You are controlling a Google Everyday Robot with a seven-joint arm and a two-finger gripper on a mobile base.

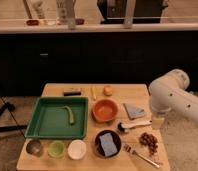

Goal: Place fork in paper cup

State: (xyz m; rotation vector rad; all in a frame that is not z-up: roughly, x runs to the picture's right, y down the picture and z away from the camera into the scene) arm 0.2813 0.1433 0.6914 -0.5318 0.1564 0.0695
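Nothing really done yet: the fork (142,156) lay on the desk (126,92) at lower right, well apart from the paper cup (77,149) lower left of centre, while the gripper (157,122) hung at the desk's right edge, fingers wide open and empty.

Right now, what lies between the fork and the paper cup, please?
Camera view: a black bowl with a bluish sponge sits between fork and paper cup; hand hangs at table's right edge.
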